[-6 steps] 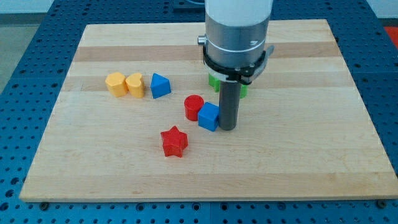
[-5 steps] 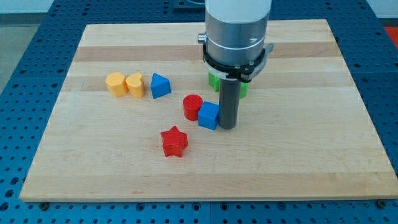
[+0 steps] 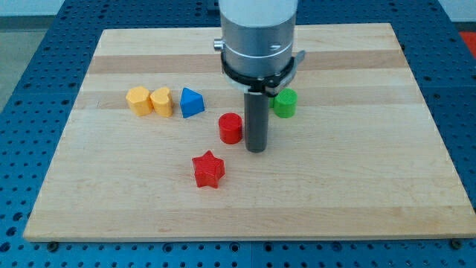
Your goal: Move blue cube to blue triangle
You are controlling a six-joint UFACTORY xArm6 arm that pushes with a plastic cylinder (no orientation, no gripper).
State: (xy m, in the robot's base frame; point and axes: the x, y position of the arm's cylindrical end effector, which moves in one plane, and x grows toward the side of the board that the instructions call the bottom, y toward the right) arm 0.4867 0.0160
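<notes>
My tip [image 3: 256,150] stands just right of the red cylinder [image 3: 231,128]; no claw shows. The blue cube is hidden, perhaps behind the rod. Pushing blind risks shoving the cylinder toward the blue triangle [image 3: 191,102] instead.

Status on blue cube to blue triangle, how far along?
Done: nothing visible; the blue triangle has only a yellow block beside it, no cube. In hand: my tip stands just right of the red cylinder; the blue cube does not show, possibly hidden behind the rod. Left: the whole push up-left to the triangle.
</notes>
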